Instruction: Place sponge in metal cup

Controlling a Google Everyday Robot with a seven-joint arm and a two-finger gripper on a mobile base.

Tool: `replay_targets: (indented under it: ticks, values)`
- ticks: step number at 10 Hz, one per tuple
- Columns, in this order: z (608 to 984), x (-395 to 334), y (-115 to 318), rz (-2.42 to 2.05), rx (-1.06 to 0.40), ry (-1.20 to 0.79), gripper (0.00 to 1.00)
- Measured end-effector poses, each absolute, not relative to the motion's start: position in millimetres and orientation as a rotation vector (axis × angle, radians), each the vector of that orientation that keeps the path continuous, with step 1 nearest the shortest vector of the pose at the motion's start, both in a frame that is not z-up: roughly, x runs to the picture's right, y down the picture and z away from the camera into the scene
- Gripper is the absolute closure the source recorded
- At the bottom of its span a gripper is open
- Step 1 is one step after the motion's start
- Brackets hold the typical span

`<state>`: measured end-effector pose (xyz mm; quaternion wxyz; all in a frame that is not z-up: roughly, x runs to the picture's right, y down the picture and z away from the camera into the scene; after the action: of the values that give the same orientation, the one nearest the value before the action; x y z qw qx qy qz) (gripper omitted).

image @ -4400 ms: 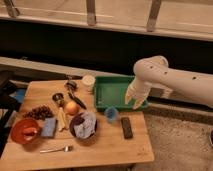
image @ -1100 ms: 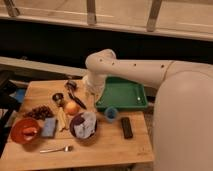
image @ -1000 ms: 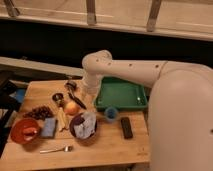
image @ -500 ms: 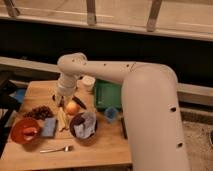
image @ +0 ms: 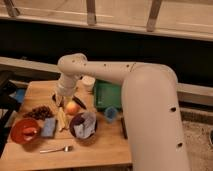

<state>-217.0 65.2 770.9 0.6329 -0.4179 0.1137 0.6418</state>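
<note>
The pincer hangs hemmed by apple and banana; bare table seemingly lies back-left.

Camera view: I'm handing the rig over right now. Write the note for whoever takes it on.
Pincer: low over the back left part of the table, holding no sponge that I can see.
Blue sponge: flat on the table between the red bowl and the banana, apart from the pincer.
Metal cup: not visible; the pincer and wrist cover that area.
Done: nothing yet; sponge not picked up.
Left: locate the cup, grasp the sponge, put it in.
</note>
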Motion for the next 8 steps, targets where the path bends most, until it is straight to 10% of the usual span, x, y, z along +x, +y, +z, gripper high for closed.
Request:
replay_targets:
  ticks: [4,8]
  values:
    - [778,-229,74,1.455,-0.975,0.275,0.20]
    - [805,-270,119,1.371,-1.088,0.293,0.20]
